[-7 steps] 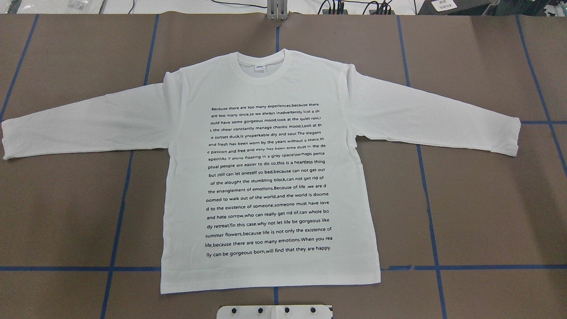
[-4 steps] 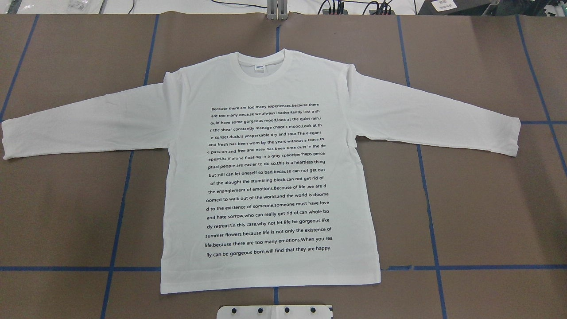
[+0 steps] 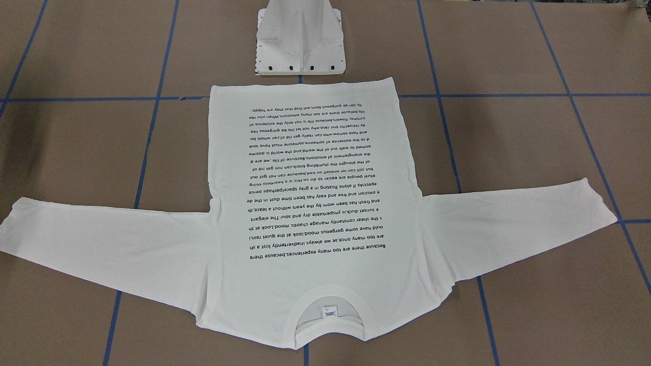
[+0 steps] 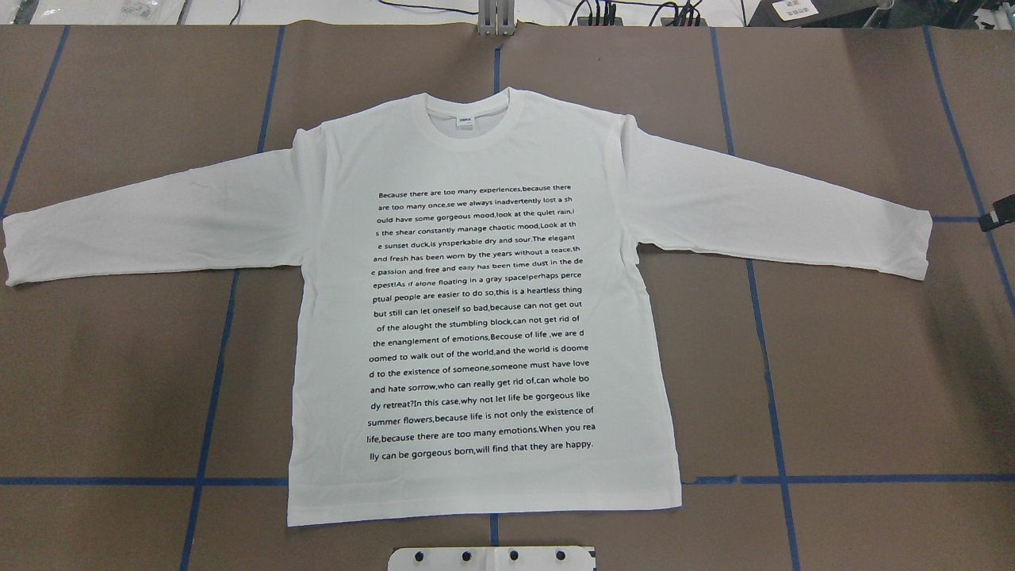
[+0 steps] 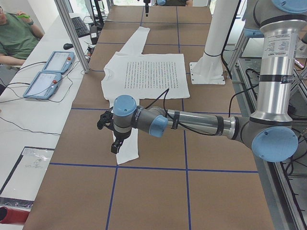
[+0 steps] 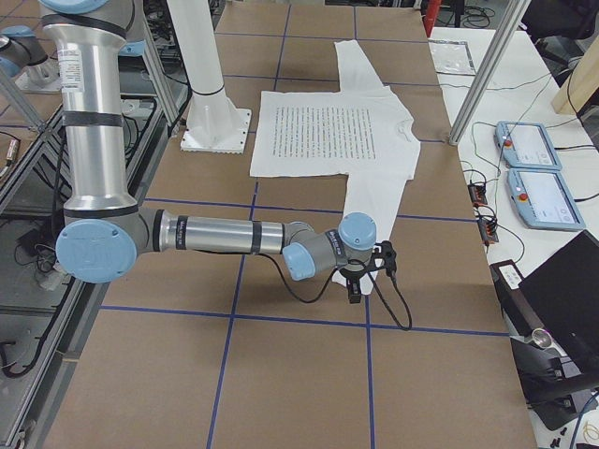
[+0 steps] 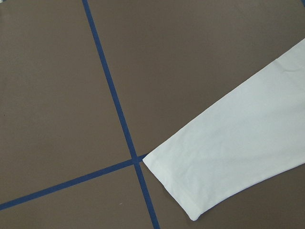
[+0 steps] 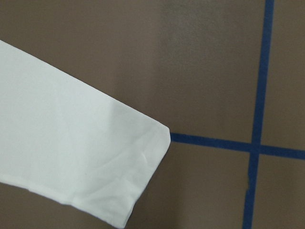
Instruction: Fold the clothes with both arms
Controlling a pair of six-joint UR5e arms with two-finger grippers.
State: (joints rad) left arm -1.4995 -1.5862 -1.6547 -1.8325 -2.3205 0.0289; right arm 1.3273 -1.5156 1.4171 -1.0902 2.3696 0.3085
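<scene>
The white long-sleeved T-shirt (image 4: 484, 309) lies flat on the brown table, printed text up, collar away from the robot and both sleeves spread. In the exterior left view my left gripper (image 5: 115, 147) hovers over the near sleeve's cuff (image 5: 125, 155); it is open. The left wrist view shows only that cuff (image 7: 190, 200), with no fingers in it. My right gripper (image 6: 356, 285) hangs just beyond the other cuff (image 4: 920, 246). Only a black sliver of that gripper (image 4: 997, 216) shows at the overhead view's right edge, but it is open too. The right wrist view shows the cuff (image 8: 138, 167) alone.
The white pedestal base (image 3: 300, 51) stands just behind the shirt's hem. Blue tape lines (image 4: 761, 333) cross the table. Two teach pendants (image 5: 50, 72) lie on a side table, where a seated person in green (image 5: 14, 33) shows. A metal post (image 5: 72, 28) stands at the table's edge.
A black part of the right gripper has come into the overhead view at its right edge, beside the sleeve's cuff. The shirt has not moved.
</scene>
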